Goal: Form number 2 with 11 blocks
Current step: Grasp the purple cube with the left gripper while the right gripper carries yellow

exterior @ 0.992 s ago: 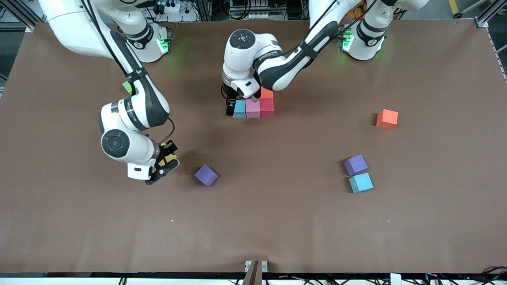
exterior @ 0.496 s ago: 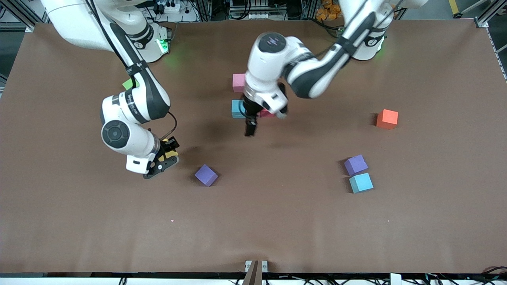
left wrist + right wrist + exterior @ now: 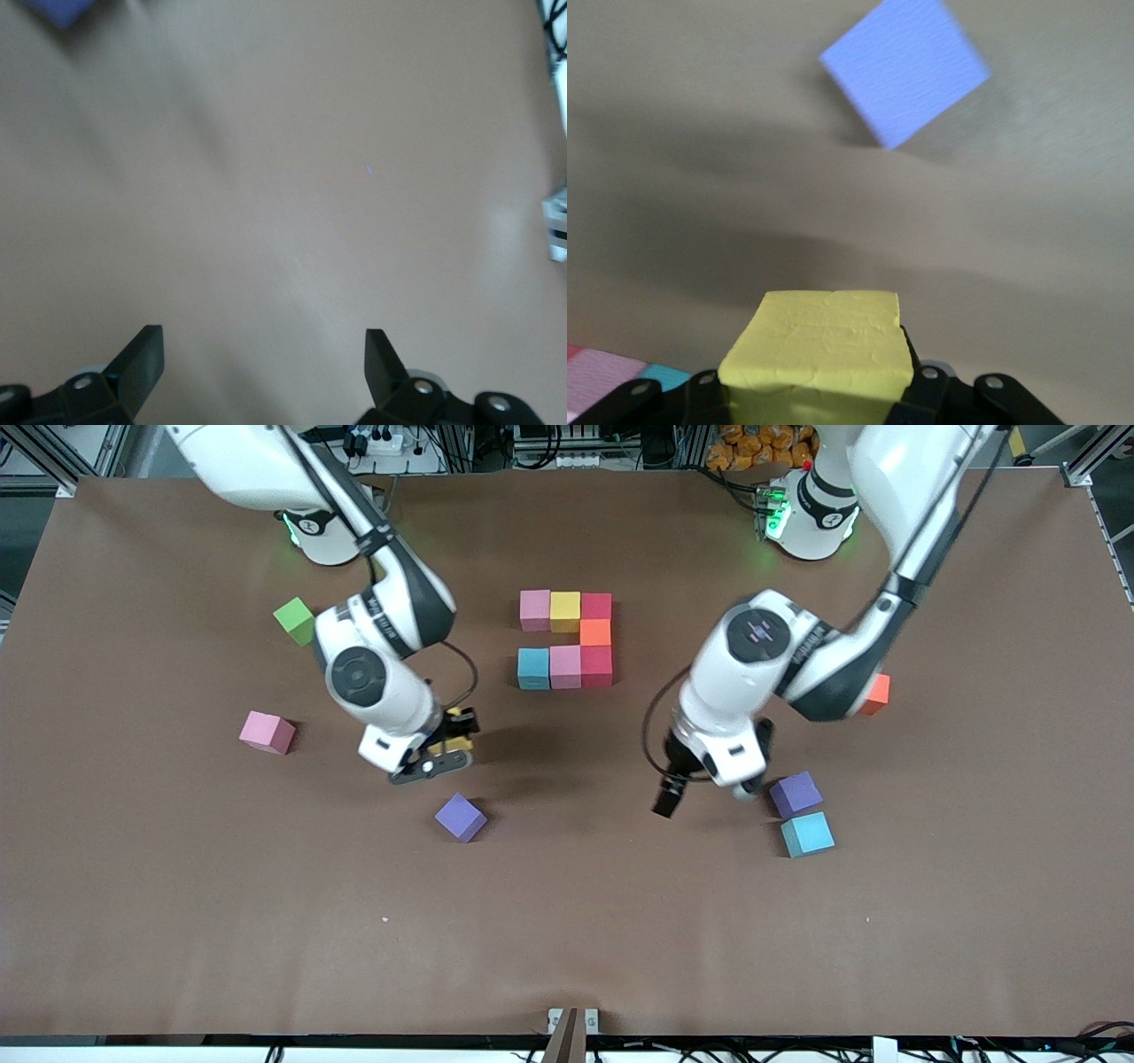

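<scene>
Part of the number 2 lies at mid-table: a row of pink, yellow and red blocks, an orange one under the red, then light blue, pink and red. My right gripper is shut on a yellow block above bare table, near a loose purple block. My left gripper hangs open and empty beside another purple block and a light blue block. A pink block lies toward the right arm's end. An orange block is half hidden by the left arm.
A green cube sits near the right arm's base. The brown table stretches bare toward the front camera. A corner of a purple block shows in the left wrist view.
My left gripper has left the formation and swung over to the purple and light blue pair. My right gripper has carried the yellow block toward the formation, uncovering the loose pink block.
</scene>
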You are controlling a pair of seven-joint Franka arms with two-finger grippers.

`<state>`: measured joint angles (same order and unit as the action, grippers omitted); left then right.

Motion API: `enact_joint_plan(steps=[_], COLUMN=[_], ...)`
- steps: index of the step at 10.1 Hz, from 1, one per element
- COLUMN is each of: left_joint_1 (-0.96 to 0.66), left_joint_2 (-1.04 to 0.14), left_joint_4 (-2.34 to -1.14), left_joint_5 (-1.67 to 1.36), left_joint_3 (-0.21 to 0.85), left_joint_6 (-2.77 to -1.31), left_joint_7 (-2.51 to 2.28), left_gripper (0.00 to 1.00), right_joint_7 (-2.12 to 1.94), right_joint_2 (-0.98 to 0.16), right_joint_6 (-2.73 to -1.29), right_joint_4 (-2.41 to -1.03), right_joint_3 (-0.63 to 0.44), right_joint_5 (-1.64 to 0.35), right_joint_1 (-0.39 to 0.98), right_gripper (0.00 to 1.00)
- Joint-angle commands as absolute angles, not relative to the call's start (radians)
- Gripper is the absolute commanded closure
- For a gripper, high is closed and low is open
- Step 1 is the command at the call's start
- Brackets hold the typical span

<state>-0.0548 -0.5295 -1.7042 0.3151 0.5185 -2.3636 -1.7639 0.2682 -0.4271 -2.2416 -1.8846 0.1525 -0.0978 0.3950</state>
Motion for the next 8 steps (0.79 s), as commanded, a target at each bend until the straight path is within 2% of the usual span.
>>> enact_joint_plan(steps=[1,5,8], left_joint_1=[0.052,0.225,0.236], left_joint_2=[-0.551,-0.586,-0.641], left_joint_4=[-1.698,-1.683,-1.672], left_joint_5=[0.302,0.308,0.331], left_joint_3=[0.534,0.528,0.514], left_joint_6=[-2.268,-2.204,-2.204], left_joint_7=[-1.38,-0.859,-0.804], left_gripper=[0.0,0.0,0.0], right_joint_7=[0.421,0.541,0.596], right_joint_2=[-0.448,-0.547,-0.607], right_joint_6=[-2.304,-2.319,-2.324], right_joint_4=[-1.896,-1.823,-1.778], right_joint_3=[0.15,0.15,0.15], right_joint_5=[-0.117,-0.121,-0.117], right_joint_1=[0.463,0.531,0.595], right_gripper=[0.74,0.74,0.71])
